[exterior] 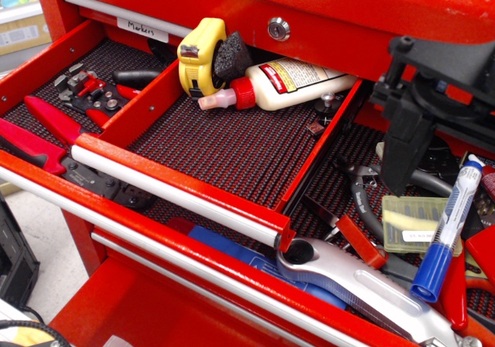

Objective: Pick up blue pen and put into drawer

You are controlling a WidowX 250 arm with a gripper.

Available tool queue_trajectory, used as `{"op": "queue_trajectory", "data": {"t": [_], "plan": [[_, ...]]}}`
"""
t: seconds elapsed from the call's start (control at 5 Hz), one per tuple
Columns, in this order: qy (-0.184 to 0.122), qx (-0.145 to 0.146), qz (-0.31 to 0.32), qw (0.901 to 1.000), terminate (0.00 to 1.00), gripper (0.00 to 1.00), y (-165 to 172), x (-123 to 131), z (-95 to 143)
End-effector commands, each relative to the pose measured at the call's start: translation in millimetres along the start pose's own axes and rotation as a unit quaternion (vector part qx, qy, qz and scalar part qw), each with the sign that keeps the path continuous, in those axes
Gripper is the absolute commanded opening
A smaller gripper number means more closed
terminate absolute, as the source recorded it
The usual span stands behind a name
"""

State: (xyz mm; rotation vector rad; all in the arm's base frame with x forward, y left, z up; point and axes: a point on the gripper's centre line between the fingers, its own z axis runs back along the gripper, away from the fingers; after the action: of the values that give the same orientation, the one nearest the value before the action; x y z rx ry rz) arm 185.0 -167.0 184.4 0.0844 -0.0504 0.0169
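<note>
One blue pen (449,227) outside drawer (232,142), neighbouring label (147,28) perhaps "Markers"

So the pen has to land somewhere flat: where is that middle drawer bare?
The drawer liner is bare from the silver handle back to the tape measure and glue bottle. Crowded: the back edge, and the right compartment around the pen.

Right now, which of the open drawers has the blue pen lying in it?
The cluttered lower right drawer holds the blue pen, among cutters and a silver tool. The drawer with the tape measure and glue bottle does not.
</note>
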Motion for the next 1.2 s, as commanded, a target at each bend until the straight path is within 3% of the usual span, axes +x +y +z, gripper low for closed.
{"op": "queue_trajectory", "data": {"t": [0.0, 0.2, 0.6, 1.0], "plan": [[0.0, 0.0, 0.0, 1.0, 0.0, 1.0, 0.0, 0.0, 0.0], [-0.017, -0.02, 0.023, 0.9994, 0.0, 1.0, -12.9, 29.3, -28.4], [-0.05, -0.037, 0.036, 0.9974, 0.0, 1.0, -28.5, 52.6, -84.5], [-0.057, -0.032, 0.026, 0.9975, 0.0, 1.0, -28.9, 59.4, -105.6]]}}
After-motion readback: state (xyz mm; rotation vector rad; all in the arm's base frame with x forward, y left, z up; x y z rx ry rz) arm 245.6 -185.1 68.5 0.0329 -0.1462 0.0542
